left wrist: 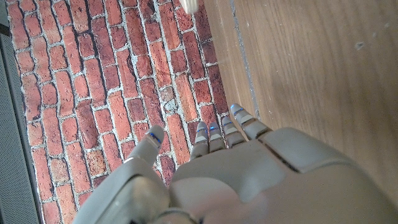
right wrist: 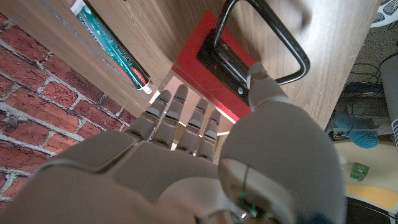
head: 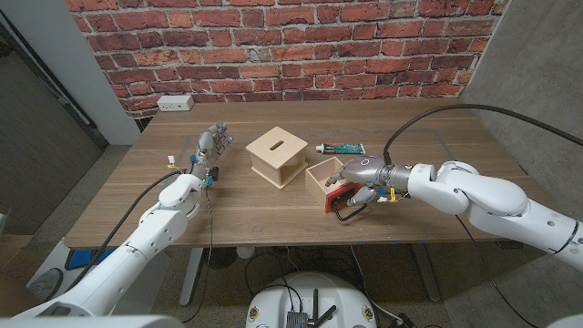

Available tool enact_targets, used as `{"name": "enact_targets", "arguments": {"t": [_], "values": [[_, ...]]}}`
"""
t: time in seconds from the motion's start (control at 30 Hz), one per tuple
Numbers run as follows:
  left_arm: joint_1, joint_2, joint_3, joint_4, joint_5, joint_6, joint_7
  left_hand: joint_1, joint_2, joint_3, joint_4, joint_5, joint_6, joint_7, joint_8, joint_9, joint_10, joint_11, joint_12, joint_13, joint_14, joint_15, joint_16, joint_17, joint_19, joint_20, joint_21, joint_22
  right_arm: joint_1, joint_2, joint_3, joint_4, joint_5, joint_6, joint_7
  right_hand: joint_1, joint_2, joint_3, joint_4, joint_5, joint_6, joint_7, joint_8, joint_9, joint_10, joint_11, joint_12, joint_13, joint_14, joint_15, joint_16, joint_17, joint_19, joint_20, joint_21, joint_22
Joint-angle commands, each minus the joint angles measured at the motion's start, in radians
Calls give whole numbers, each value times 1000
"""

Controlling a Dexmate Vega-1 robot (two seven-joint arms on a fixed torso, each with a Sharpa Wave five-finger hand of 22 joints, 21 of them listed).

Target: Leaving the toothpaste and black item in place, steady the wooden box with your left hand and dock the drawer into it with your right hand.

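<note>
The light wooden box point(head: 278, 155) with a slot in its top stands mid-table. Just to its right lies the drawer point(head: 324, 179), pulled clear of the box, its red front point(right wrist: 198, 51) carrying a black loop handle point(right wrist: 273, 43) toward the table's near edge. My right hand point(head: 360, 177) reaches for the drawer at that front, fingers point(right wrist: 180, 106) reaching over the rim and thumb on the red face. The toothpaste point(head: 342, 148) lies behind the drawer, also seen as the toothpaste point(right wrist: 112, 46) past my fingers. My left hand point(head: 208, 151) hovers left of the box, fingers spread, apart from it.
A white power strip point(head: 175, 103) sits at the table's back left edge against the brick wall. Thin cables trail from both wrists across the table point(head: 437, 219). Past my left hand point(left wrist: 236, 177) I see bare wood point(left wrist: 311, 74) and bricks.
</note>
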Motion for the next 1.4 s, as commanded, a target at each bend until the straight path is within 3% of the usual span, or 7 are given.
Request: {"name": "enact_targets", "arguments": {"t": [0.03,0.33,0.7,0.83,1.13,1.4], "values": [[13,9,-6,-15,-7,7,2,-12,65,9,-2,6,8,0,2,5,15,-2,-1,2,11,-1,0,2,11,-29,-4,4,20,17,-22,27,-19,22,-4,32,3,-1,0,-4,7,-3,-1,1,24,-11,1,1,36,-169,19,6,26,-8,8,3],[15,9,-7,-11,-12,3,-8,-13,65,10,-1,6,10,1,2,5,17,-2,-1,2,14,-2,1,2,13,-28,-4,4,19,20,-19,38,-38,32,-51,93,10,-13,2,-8,104,-15,28,6,117,-43,24,16,115,-180,72,33,83,-45,9,4],[21,6,-5,-9,-15,5,-6,-14,65,12,0,6,12,2,3,5,19,-2,-1,3,18,-2,1,2,13,-28,-4,4,21,21,-14,48,-28,41,-65,132,24,-28,6,-8,177,-17,48,10,181,-50,34,27,179,-187,108,53,125,-73,8,4],[24,6,-6,-12,-16,6,-4,-14,65,12,0,6,13,2,3,5,21,-2,0,3,19,-1,1,2,13,-27,-4,4,24,21,-15,52,-24,47,-67,161,39,-30,5,-6,212,-19,58,12,222,-56,37,24,215,-190,115,50,151,-103,8,4],[33,10,-8,-20,-17,9,2,-15,64,13,1,6,17,3,4,6,24,-4,0,3,23,1,2,2,14,-27,-4,4,38,30,-24,67,-20,63,-72,217,47,-42,5,-7,273,-15,76,12,268,-57,23,15,260,-193,100,28,188,-136,4,3],[35,10,-11,-20,-18,7,3,-16,64,14,1,6,20,4,4,6,27,-4,0,3,25,3,1,2,15,-27,-4,4,49,37,-27,81,-7,74,-75,247,66,-72,11,-5,341,-5,95,13,320,-58,10,12,307,-194,91,15,235,-176,6,5]]}}
